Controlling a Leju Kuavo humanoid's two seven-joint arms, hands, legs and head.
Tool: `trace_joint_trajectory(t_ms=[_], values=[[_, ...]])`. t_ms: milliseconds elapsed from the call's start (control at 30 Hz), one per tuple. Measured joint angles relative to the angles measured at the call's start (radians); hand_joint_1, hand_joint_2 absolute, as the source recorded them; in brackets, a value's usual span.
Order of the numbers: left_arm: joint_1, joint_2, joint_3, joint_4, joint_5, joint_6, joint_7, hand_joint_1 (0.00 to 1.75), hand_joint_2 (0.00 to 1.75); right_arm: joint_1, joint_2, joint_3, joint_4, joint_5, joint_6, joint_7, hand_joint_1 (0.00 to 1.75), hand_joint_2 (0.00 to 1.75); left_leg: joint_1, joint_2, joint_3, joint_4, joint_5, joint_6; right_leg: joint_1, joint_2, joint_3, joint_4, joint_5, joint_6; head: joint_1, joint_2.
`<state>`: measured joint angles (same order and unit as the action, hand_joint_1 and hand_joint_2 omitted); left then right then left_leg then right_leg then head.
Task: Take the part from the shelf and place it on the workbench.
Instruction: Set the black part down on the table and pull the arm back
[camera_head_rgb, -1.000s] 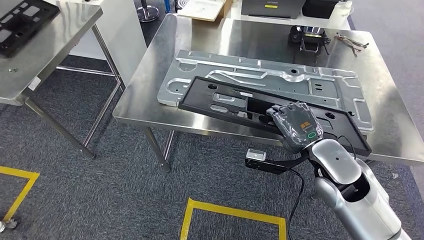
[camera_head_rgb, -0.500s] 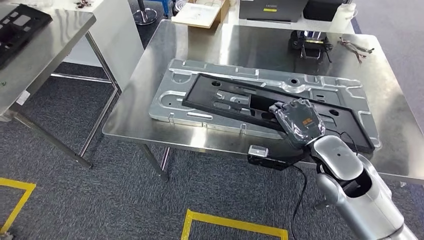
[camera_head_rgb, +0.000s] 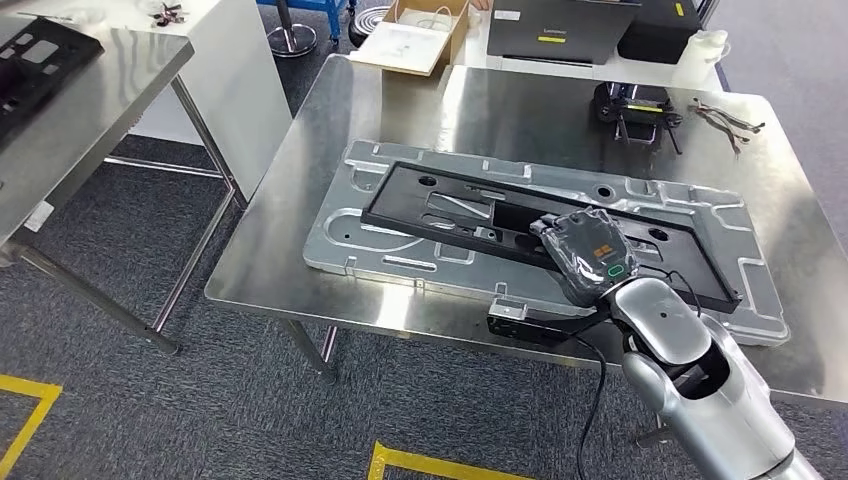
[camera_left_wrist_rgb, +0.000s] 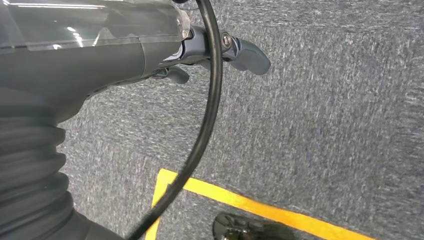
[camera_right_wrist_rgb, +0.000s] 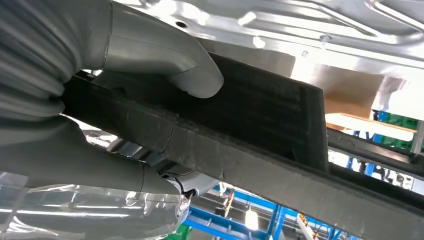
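Note:
A long black plastic frame part (camera_head_rgb: 470, 205) lies slanted over a large silver metal panel (camera_head_rgb: 400, 255) on the steel workbench (camera_head_rgb: 280, 230). My right hand (camera_head_rgb: 590, 255) grips the part's near long edge toward its right end. In the right wrist view the thumb (camera_right_wrist_rgb: 185, 70) presses on the black part (camera_right_wrist_rgb: 260, 120) and the fingers wrap the other side. The left wrist view has my left hand (camera_left_wrist_rgb: 220, 50) over grey carpet, holding nothing, fingers loosely curled.
A second steel table (camera_head_rgb: 90, 90) with another black part stands at the left. At the workbench's far side sit a black device (camera_head_rgb: 638, 105) and loose cables (camera_head_rgb: 730, 118). Yellow floor tape (camera_head_rgb: 440, 465) marks the carpet below.
The camera has come closer to the workbench. My right hand has carried the black part farther over the silver panel, away from the table's near edge.

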<state>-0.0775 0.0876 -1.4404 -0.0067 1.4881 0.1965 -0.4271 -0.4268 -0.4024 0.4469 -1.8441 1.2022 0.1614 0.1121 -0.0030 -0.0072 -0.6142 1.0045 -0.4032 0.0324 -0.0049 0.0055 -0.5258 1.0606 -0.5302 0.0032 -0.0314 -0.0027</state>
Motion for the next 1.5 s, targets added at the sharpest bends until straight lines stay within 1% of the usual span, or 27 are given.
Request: trace_joint_trajectory(t_ms=[33, 100, 133, 167, 200, 233, 267, 300, 333, 367, 400, 433, 500, 533, 633, 733, 767, 900, 967, 1267, 1500], values=[[-0.001, 0.000, 0.000, 0.000, 0.000, 0.000, 0.001, 0.00, 1.75, 0.002, 0.000, 0.000, 0.000, 0.002, -0.001, 0.002, 1.71, 1.75, 0.002, 0.000, 0.009, -0.005, -0.001, 0.003, -0.002, 0.000, -0.024, 0.047, -0.018, 0.004, 0.000, 0.000], [-0.002, -0.001, 0.000, 0.000, 0.000, 0.000, 0.002, 0.00, 1.75, 0.013, -0.001, 0.000, 0.002, 0.006, -0.002, 0.007, 1.71, 1.75, 0.003, -0.001, 0.018, -0.008, -0.009, 0.008, -0.004, 0.000, -0.102, 0.168, -0.068, 0.010, 0.000, 0.000], [-0.002, -0.001, 0.000, 0.000, 0.000, 0.000, 0.002, 0.00, 1.75, 0.023, -0.001, 0.000, 0.004, 0.008, -0.002, 0.010, 1.71, 1.75, 0.003, -0.001, 0.021, -0.007, -0.013, 0.009, -0.005, -0.001, -0.138, 0.212, -0.084, 0.013, 0.000, 0.000], [0.000, -0.001, 0.000, 0.000, 0.000, 0.000, 0.002, 0.00, 1.75, 0.033, -0.001, 0.000, 0.007, 0.009, -0.002, 0.011, 1.71, 1.75, 0.003, -0.002, 0.026, -0.006, -0.019, 0.008, -0.006, -0.001, -0.162, 0.227, -0.081, 0.014, 0.000, 0.000], [0.001, -0.002, 0.001, 0.000, 0.000, -0.001, 0.001, 0.00, 1.75, 0.042, -0.002, 0.000, 0.008, 0.010, -0.002, 0.012, 1.71, 1.75, 0.003, -0.002, 0.032, -0.005, -0.025, 0.007, -0.006, -0.001, -0.167, 0.207, -0.054, 0.015, 0.000, 0.000], [0.001, -0.002, 0.001, 0.000, 0.000, -0.003, -0.001, 0.00, 1.75, 0.048, -0.003, 0.000, 0.010, 0.010, -0.002, 0.013, 1.71, 1.75, 0.003, -0.003, 0.041, -0.003, -0.032, 0.005, -0.007, -0.001, -0.154, 0.152, -0.007, 0.014, 0.000, 0.000], [0.002, -0.002, 0.001, 0.000, 0.000, -0.006, -0.003, 0.00, 1.75, 0.053, -0.004, 0.000, 0.011, 0.010, -0.002, 0.013, 1.71, 1.75, 0.003, -0.003, 0.048, -0.002, -0.040, 0.003, -0.007, -0.001, -0.134, 0.086, 0.042, 0.011, 0.000, 0.000], [0.001, -0.002, 0.002, 0.000, 0.000, -0.009, -0.006, 0.00, 1.75, 0.055, -0.004, -0.001, 0.012, 0.010, -0.002, 0.014, 1.71, 1.75, 0.002, -0.003, 0.053, 0.000, -0.046, -0.001, -0.004, -0.002, -0.117, 0.024, 0.074, 0.007, 0.000, 0.000], [0.001, -0.002, 0.003, 0.000, 0.000, -0.012, -0.009, 0.00, 1.75, 0.058, -0.005, -0.001, 0.014, 0.011, -0.002, 0.014, 1.71, 1.75, 0.001, -0.003, 0.054, 0.001, -0.050, -0.004, -0.001, -0.003, -0.106, -0.016, 0.093, 0.002, 0.000, 0.000], [0.001, -0.002, 0.004, 0.000, 0.000, -0.014, -0.012, 0.00, 1.75, 0.062, -0.006, -0.003, 0.016, 0.011, -0.002, 0.014, 1.71, 1.75, 0.000, -0.003, 0.054, 0.003, -0.052, -0.009, 0.002, -0.003, -0.103, -0.035, 0.097, -0.004, 0.000, 0.000], [0.001, -0.002, 0.006, 0.000, 0.000, -0.016, -0.014, 0.00, 1.75, 0.068, -0.007, -0.004, 0.018, 0.012, -0.002, 0.014, 1.71, 1.75, -0.002, -0.003, 0.053, 0.005, -0.055, -0.012, 0.003, -0.003, -0.102, -0.042, 0.096, -0.006, 0.000, 0.000], [0.001, -0.002, 0.008, 0.000, 0.000, -0.016, -0.017, 0.00, 1.75, 0.074, -0.009, -0.006, 0.020, 0.013, -0.002, 0.014, 1.71, 1.75, -0.003, -0.002, 0.053, 0.005, -0.057, -0.009, 0.002, -0.003, -0.100, -0.043, 0.103, -0.007, -0.001, 0.000], [0.001, -0.002, 0.012, 0.000, 0.000, -0.016, -0.019, 0.00, 1.75, 0.081, -0.010, -0.009, 0.024, 0.013, -0.002, 0.014, 1.71, 1.75, -0.004, -0.001, 0.056, 0.004, -0.061, 0.000, 0.002, -0.001, -0.096, -0.046, 0.104, -0.007, 0.000, 0.000], [0.000, -0.002, 0.014, 0.000, 0.000, -0.016, -0.020, 0.00, 1.75, 0.082, -0.011, -0.010, 0.026, 0.013, -0.002, 0.014, 1.71, 1.75, -0.004, 0.000, 0.060, 0.001, -0.061, 0.003, 0.003, 0.000, -0.096, -0.045, 0.102, -0.009, 0.000, 0.000], [-0.002, -0.001, 0.016, 0.000, 0.000, -0.016, -0.022, 0.00, 1.75, 0.085, -0.011, -0.013, 0.031, 0.013, -0.002, 0.014, 1.71, 1.75, -0.004, 0.000, 0.063, -0.005, -0.062, 0.003, 0.004, 0.000, -0.095, -0.044, 0.098, -0.016, 0.000, 0.000], [-0.001, -0.001, 0.016, 0.000, 0.000, -0.016, -0.023, 0.00, 1.75, 0.089, -0.012, -0.014, 0.036, 0.013, -0.002, 0.014, 1.71, 1.75, -0.004, 0.000, 0.065, -0.008, -0.062, 0.001, 0.005, 0.000, -0.095, -0.042, 0.096, -0.018, -0.001, 0.000], [-0.001, -0.001, 0.016, 0.000, 0.000, -0.016, -0.023, 0.00, 1.75, 0.091, -0.012, -0.014, 0.036, 0.013, -0.002, 0.014, 1.71, 1.75, -0.004, 0.000, 0.065, -0.008, -0.062, -0.001, 0.005, 0.000, -0.095, -0.042, 0.096, -0.019, -0.001, 0.000], [-0.001, -0.002, 0.016, 0.000, 0.000, -0.016, -0.023, 0.00, 1.75, 0.094, -0.012, -0.014, 0.038, 0.013, -0.002, 0.014, 1.71, 1.75, -0.003, 0.000, 0.066, -0.008, -0.062, -0.014, 0.005, -0.001, -0.095, -0.039, 0.096, -0.020, -0.001, 0.000], [-0.001, -0.002, 0.016, 0.000, 0.000, -0.016, -0.023, 0.00, 1.75, 0.095, -0.012, -0.014, 0.039, 0.013, -0.002, 0.014, 1.71, 1.75, -0.003, 0.000, 0.066, -0.008, -0.062, -0.017, 0.004, -0.001, -0.095, -0.038, 0.096, -0.020, -0.001, 0.000], [-0.001, -0.002, 0.016, 0.000, 0.000, -0.016, -0.023, 0.00, 1.75, 0.095, -0.012, -0.014, 0.039, 0.013, -0.002, 0.014, 1.71, 1.75, -0.004, 0.000, 0.066, -0.006, -0.061, -0.018, 0.000, -0.001, -0.094, -0.038, 0.097, -0.018, -0.001, 0.000], [-0.001, -0.002, 0.016, 0.000, 0.000, -0.016, -0.023, 0.00, 1.75, 0.095, -0.012, -0.020, 0.048, 0.015, 0.005, 0.018, 1.71, 1.75, -0.004, 0.000, 0.065, -0.003, -0.062, -0.018, 0.000, -0.002, -0.093, -0.038, 0.098, -0.018, -0.001, 0.000]])
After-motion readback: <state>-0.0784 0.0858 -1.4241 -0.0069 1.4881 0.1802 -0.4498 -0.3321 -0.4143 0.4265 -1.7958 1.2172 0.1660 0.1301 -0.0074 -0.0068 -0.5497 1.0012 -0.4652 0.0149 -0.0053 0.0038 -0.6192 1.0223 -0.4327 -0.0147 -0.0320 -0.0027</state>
